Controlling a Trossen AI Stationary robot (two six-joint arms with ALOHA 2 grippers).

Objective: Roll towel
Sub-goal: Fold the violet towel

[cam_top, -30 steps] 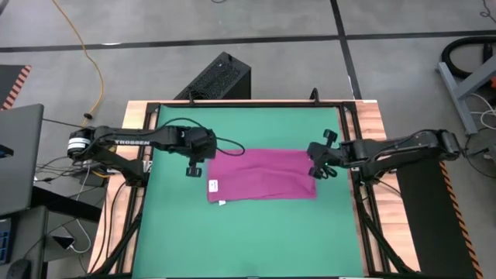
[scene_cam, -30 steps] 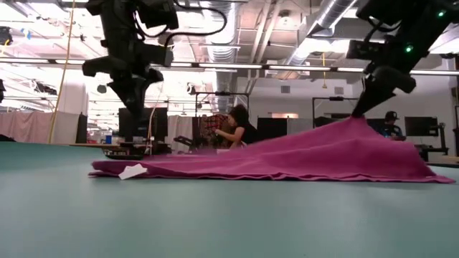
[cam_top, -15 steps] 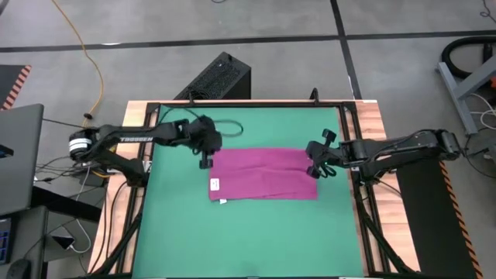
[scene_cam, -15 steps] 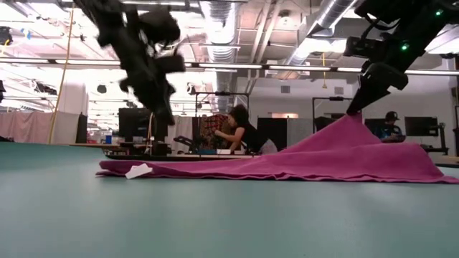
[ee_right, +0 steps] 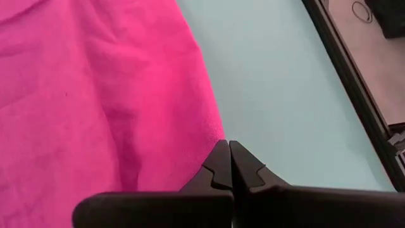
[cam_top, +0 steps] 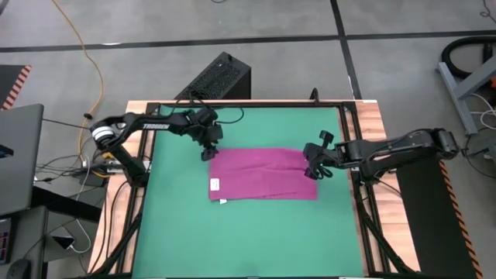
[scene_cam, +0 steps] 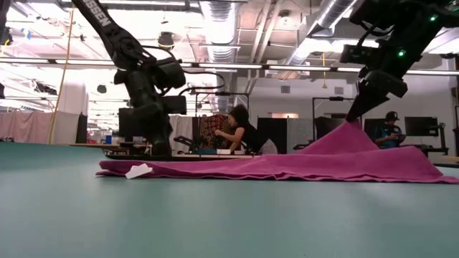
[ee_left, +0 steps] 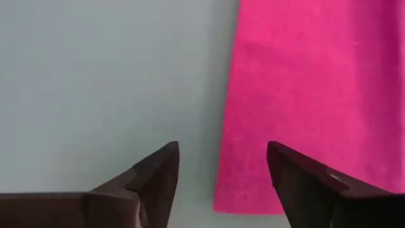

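The magenta towel lies spread on the green mat, its white tag near the left end. My left gripper is down at the towel's far left corner. It is open, with a finger on either side of the towel's left edge; I cannot tell whether it touches. My right gripper is shut on the towel's right end, which rises to a peak in the low view. My right gripper pinches the towel's right edge between its two shut fingers, close to the far right corner. The fingers slant down from the table's right side. That part is lifted off the mat, and the cloth slopes down from it to the flat remainder.
Black frame rails border the mat on wooden side boards. A black box stands on the floor beyond the far edge. A seated person shows in the room behind. The near half of the mat is bare green.
My left gripper has gone toward the table's far edge and down, turning as it went, from beside the towel's left edge to its far left corner. The towel has kept its place, its right end still raised by my right gripper.
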